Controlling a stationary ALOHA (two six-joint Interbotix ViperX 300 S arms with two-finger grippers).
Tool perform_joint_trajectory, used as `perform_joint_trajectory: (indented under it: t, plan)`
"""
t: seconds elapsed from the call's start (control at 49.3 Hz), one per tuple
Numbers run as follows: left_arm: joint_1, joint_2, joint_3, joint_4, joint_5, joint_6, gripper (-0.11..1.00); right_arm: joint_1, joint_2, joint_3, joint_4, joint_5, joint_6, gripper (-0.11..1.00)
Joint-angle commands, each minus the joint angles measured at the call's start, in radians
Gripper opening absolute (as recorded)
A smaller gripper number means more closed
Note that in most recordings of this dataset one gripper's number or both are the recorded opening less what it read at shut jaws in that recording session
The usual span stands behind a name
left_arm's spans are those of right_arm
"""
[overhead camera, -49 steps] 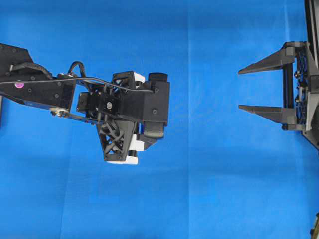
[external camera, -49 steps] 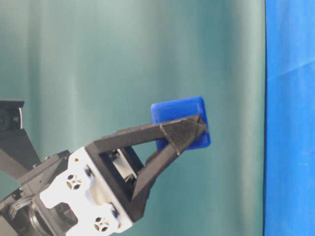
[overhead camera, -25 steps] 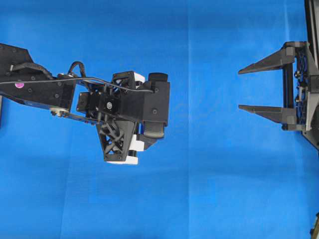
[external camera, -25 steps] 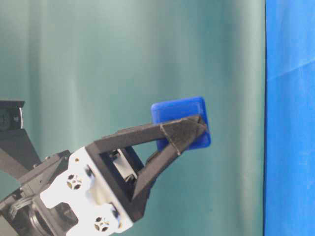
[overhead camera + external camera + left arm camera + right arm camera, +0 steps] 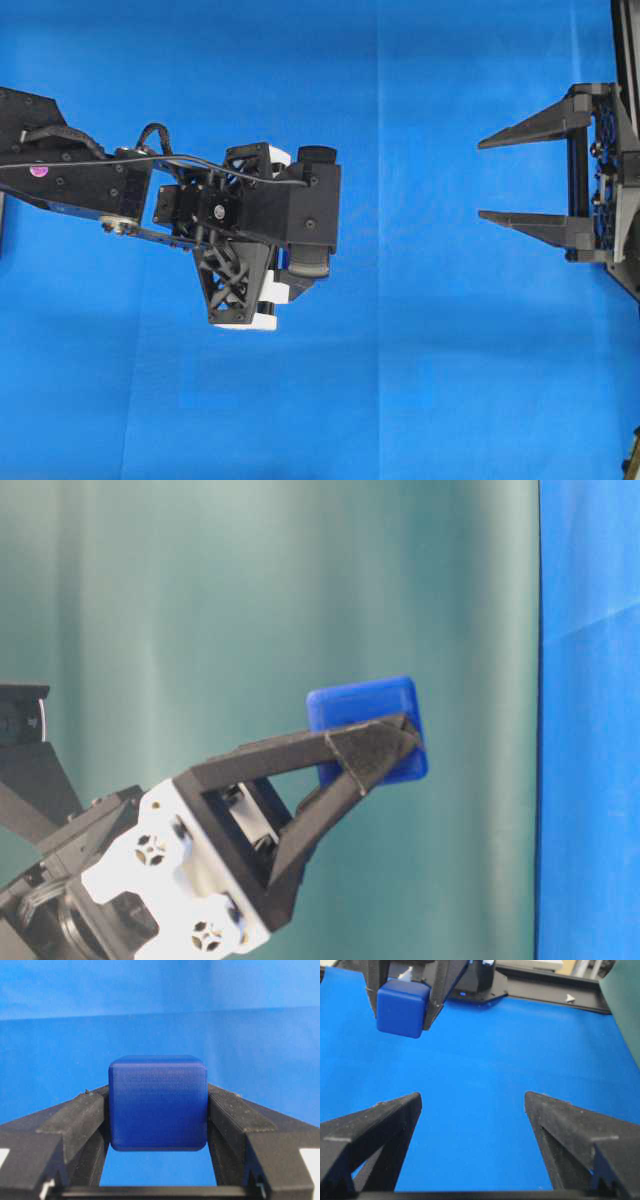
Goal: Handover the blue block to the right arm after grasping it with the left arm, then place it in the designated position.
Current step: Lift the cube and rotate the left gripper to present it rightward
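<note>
Two grippers face each other across the blue cloth (image 5: 420, 380), and we judge the coming move turns on the gap between them. Our left gripper (image 5: 157, 1105) clamps the blue block (image 5: 157, 1102) by its two side faces, lifted clear of the cloth; nothing else touches it. Our right gripper (image 5: 480, 180) waits at the cloth's right edge with its jaws spread wide and empty, fingers pointing toward the left arm (image 5: 70, 175). From the right wrist view the block (image 5: 402, 1007) sits ahead and off toward the upper left, well apart from the fingertips, so we reckon the right arm (image 5: 610, 180) must close that gap. We see a small dark-blue cube with rounded edges, darker than the cloth, with fine ridged lines across its faces.
</note>
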Motion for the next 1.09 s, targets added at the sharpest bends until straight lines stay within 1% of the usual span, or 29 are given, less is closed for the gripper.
perform_joint_trajectory:
  t: [0.0,0.811,1.074]
  plan:
    - [0.002,-0.031,-0.023,0.002,-0.006,-0.002,0.48,-0.002,0.003,-0.025,0.003,-0.008,0.002,0.98]
    - [0.0,-0.031,-0.021,0.002,-0.008,-0.005,0.49,0.0,0.003,-0.028,0.002,-0.006,0.002,0.98]
    - [0.0,-0.04,-0.011,0.003,-0.028,-0.003,0.48,0.0,0.003,-0.028,0.002,-0.006,0.002,0.98]
